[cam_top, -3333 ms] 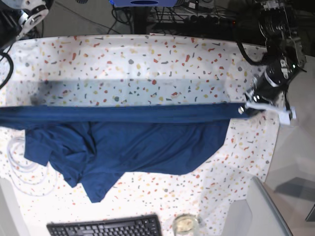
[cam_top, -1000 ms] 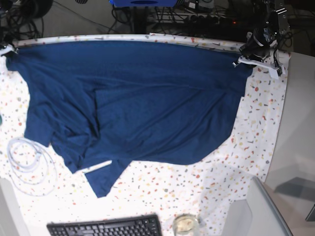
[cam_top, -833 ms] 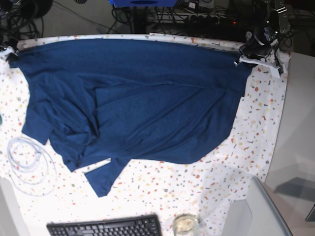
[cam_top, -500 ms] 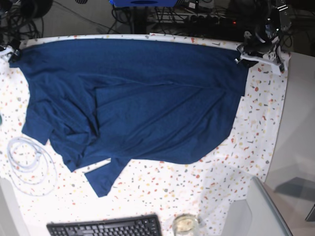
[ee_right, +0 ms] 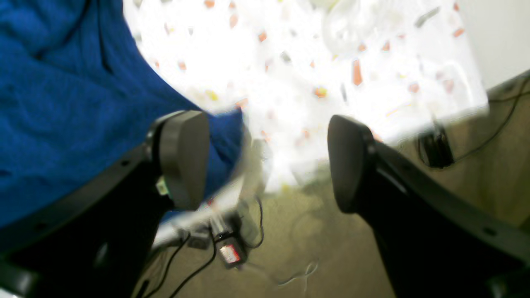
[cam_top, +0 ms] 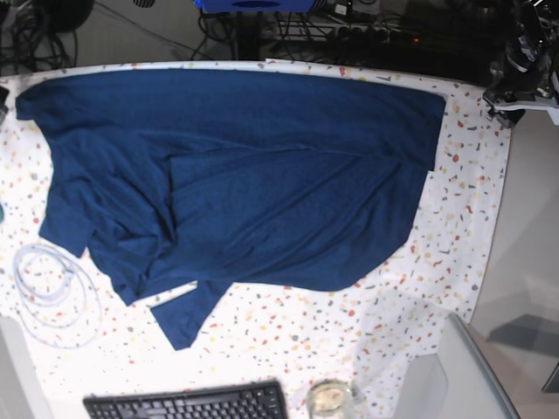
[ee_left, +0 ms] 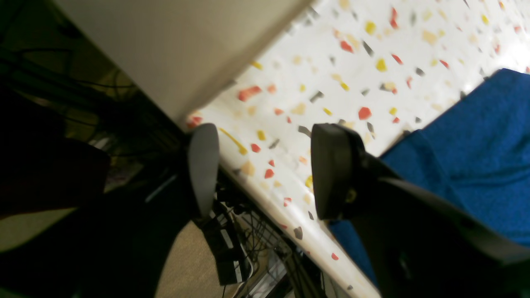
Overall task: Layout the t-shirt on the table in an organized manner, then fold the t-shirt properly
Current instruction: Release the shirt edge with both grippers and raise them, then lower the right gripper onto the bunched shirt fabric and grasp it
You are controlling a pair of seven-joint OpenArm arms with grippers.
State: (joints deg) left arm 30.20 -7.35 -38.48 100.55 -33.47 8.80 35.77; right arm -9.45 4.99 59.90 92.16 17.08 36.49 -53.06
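The t-shirt (cam_top: 236, 175) lies spread on the worktop (cam_top: 454, 253). Left gripper (ee_left: 261, 169) at 2 o'clock and right gripper (ee_right: 265, 161) at 10 o'clock both have their fingers released, grasping nothing.

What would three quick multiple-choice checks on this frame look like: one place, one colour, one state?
1. Where is the keyboard?
A. Near edge of the table, below the t-shirt
B. On the shirt
C. At the far edge

2. What colour is the shirt?
A. Red
B. Navy blue
C. White

3. What do the left gripper and right gripper hold?
A. Each a shirt corner
B. The keyboard
C. Nothing, fingers apart

Key: 1 A, it lies at the bottom of the base view; 2 B, plain dark blue throughout; 3 C, both wrist views show empty gaps between the fingers.
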